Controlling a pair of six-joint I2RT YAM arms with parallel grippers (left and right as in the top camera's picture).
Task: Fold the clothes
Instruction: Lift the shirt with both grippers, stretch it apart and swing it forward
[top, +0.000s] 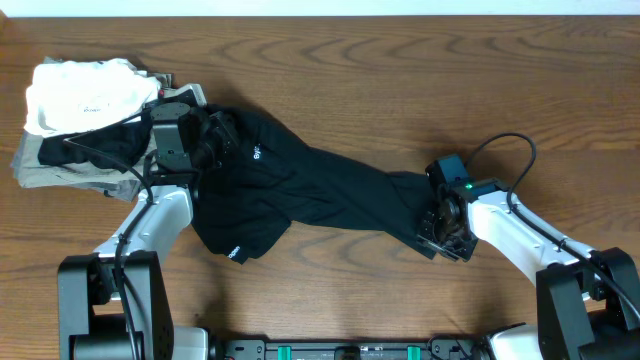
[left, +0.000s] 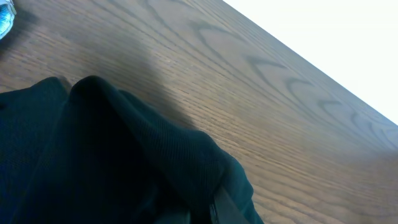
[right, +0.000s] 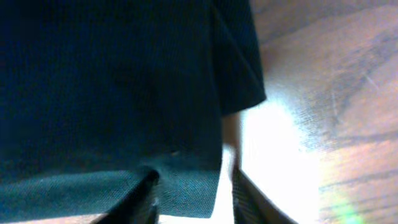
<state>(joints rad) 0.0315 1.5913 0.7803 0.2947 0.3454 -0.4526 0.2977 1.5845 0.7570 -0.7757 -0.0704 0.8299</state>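
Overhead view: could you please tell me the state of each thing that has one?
black T-shirt: unfolded, bunched, stretched between both arms.
left end effector: shut on the T-shirt.
right end effector: around the shirt's hem, grip unclear.
white garment: folded, atop the stack.
grey garments: folded, stacked.

The overhead camera looks straight down on the wooden table (top: 400, 60) from well above, with both arms and the whole black T-shirt (top: 300, 190) in view. The left wrist camera sits close and low, looking across fabric and bare wood ahead of the left gripper (top: 213, 137). The right wrist camera looks steeply down past its fingers (right: 143, 199), very close to the shirt's edge lying between them. Each wrist view shares one end of the shirt with the overhead.
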